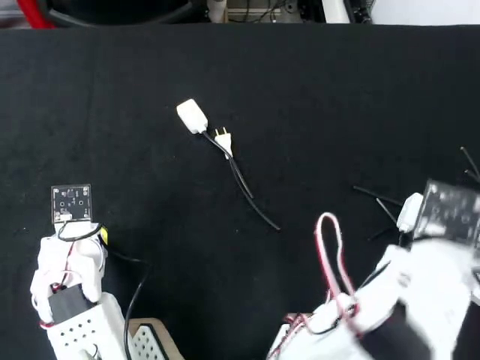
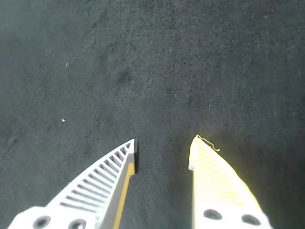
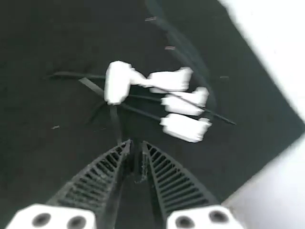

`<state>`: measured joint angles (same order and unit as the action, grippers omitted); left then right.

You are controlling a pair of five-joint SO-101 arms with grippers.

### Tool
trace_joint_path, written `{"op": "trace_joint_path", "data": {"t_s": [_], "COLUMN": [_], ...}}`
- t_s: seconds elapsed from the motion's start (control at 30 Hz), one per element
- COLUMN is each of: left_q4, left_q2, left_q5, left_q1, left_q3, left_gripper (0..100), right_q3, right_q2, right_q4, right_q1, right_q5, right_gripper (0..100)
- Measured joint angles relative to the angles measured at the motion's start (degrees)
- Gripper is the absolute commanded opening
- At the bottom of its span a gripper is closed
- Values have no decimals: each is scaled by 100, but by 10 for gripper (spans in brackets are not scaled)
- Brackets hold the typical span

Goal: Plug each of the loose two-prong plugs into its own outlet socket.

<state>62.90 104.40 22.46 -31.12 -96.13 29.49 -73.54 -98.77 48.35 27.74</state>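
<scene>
Looking down, we see the loose plug (image 1: 223, 139) at eleven o'clock from the table (image 1: 337, 90) middle, left gripper (image 2: 162, 152) half open at eight, right gripper (image 3: 136, 149) almost closed at four, near blurred white pieces (image 3: 183, 107).

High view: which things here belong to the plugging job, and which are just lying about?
Job: white socket; two-prong plug beside it; its black cord; white corded pieces by the right arm.
Lying about: red item beyond the table; tan piece at near edge.

We judge this a robotics lab: a black-clothed table (image 1: 337, 90), with cables (image 1: 262, 11) and equipment behind it.
</scene>
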Motion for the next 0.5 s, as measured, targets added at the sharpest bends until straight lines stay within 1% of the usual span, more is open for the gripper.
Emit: {"op": "trace_joint_path", "data": {"t_s": [0.1, 0.27, 0.4, 0.5], "left_q4": [70, 88, 88, 88], "left_q2": [0, 0, 0, 0], "left_q5": [0, 0, 0, 0], "left_q1": [0, 0, 0, 0], "left_q3": [0, 0, 0, 0], "left_gripper": [188, 188, 188, 188], "right_q3": [-264, -703, -598, -369], "right_q2": [703, 1459, 2110, 2303], "right_q4": [193, 387, 615, 1108], "right_q1": [-870, -2567, -3991, -4800], "right_q5": [-141, -273, -1002, -1600], "right_gripper": [11, 14, 15, 15]}}
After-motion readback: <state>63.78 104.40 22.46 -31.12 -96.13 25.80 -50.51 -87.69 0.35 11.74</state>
